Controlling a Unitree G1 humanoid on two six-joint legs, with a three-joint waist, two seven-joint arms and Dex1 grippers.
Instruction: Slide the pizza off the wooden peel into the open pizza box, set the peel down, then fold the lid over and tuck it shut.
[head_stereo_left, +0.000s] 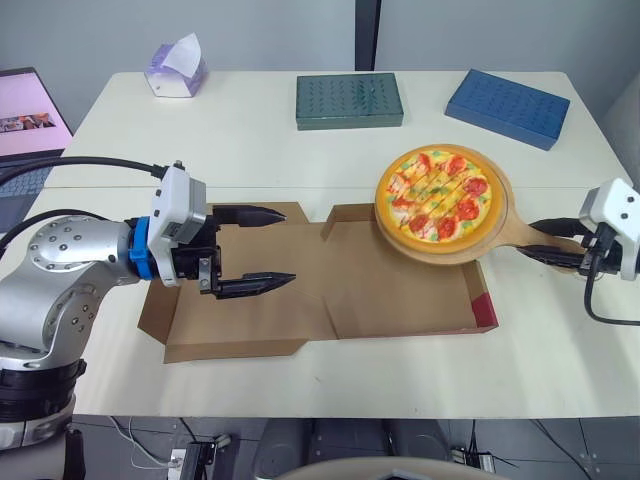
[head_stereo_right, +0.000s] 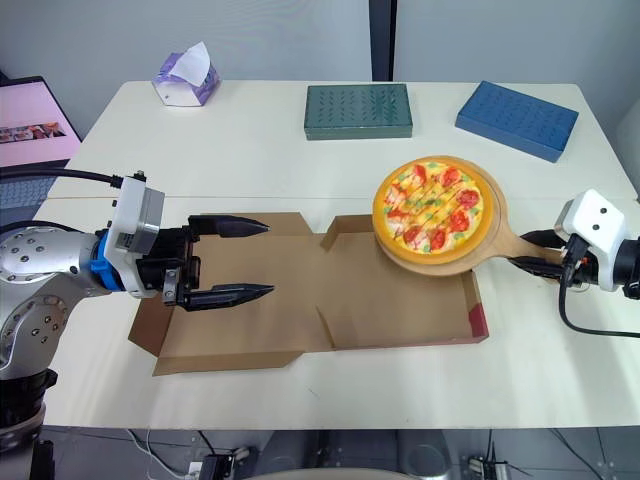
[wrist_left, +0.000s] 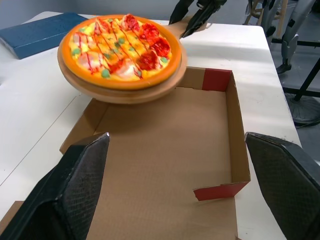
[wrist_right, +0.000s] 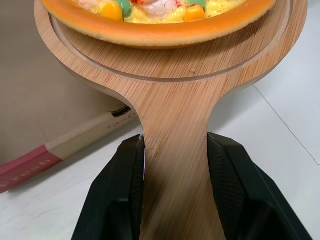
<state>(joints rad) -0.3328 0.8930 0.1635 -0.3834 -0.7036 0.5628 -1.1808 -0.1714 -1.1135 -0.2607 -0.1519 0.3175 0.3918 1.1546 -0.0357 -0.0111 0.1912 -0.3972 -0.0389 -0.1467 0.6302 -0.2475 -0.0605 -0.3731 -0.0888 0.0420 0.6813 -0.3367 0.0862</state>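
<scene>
None of the task's steps is looking finished yet, by my reading. At the left, the left gripper (head_stereo_left: 288, 245) is hovering empty, fingers spread wide, over the lid (head_stereo_left: 240, 325) of the pizza box (head_stereo_left: 483, 310), which is lying open and flat on the white table (head_stereo_left: 250, 140). To the right, the box's tray (head_stereo_left: 390, 290) is sitting bare. Over the tray's far right corner, the pizza (head_stereo_left: 437, 193), round, orange-crusted and dotted with red slices and green bits, is riding whole on the wooden peel (head_stereo_left: 440, 252), which seems to be hanging just above the cardboard. At the far right, the right gripper (head_stereo_left: 527, 238) is clamping the peel's handle (wrist_right: 175, 165) between both fingers. Sliding, setting down, folding and tucking are all remaining.
</scene>
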